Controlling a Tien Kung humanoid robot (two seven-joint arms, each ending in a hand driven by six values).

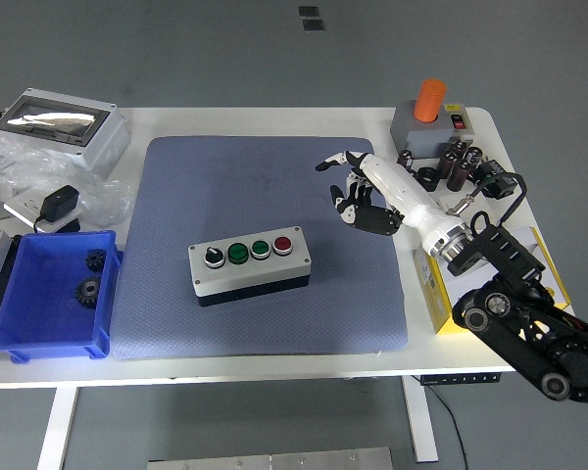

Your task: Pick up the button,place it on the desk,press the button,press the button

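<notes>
A grey button box (251, 266) lies on the blue-grey mat (265, 176). Its top carries a black knob, two green buttons and a red button (282, 245) at its right end. My right hand (358, 193), white with dark fingertips, hovers above the mat's right part, up and to the right of the box and clear of it. Its index finger and thumb stretch out while the other fingers curl loosely, and it holds nothing. The black right arm (519, 313) comes in from the lower right. The left arm is out of view.
A blue bin (49, 294) with gears stands at the left edge. Behind it lie a grey case (57, 122), a black adapter (59, 206) and plastic bags. At the back right stand a grey box with an orange cylinder (431, 100) and capacitors, and nearer the front a yellow box (439, 294).
</notes>
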